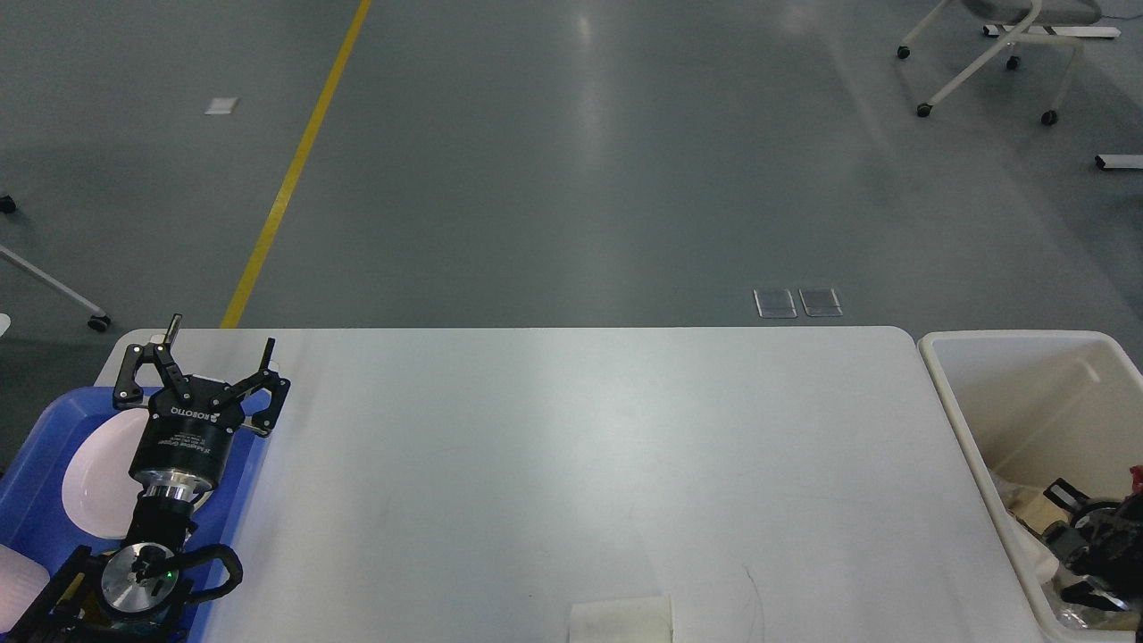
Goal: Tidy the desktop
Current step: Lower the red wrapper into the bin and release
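Observation:
The white desktop (580, 429) fills the middle of the head view. A small white square of paper (621, 621) lies at its near edge. My left gripper (221, 335) hangs open and empty over the far right corner of the blue tray (36, 500), which sits on the desktop's left end. My right gripper (1072, 540) is low inside the cream bin (946, 375) at the right, partly cut off by the frame edge. Its dark fingers look spread apart, with nothing visibly between them.
A white plate (94, 482) lies in the blue tray, partly behind my left arm. The bin holds crumpled wrappers and a piece of cardboard (1027, 511). Beyond the desktop's far edge is grey floor with a yellow line (295, 170) and a wheeled chair (982, 54).

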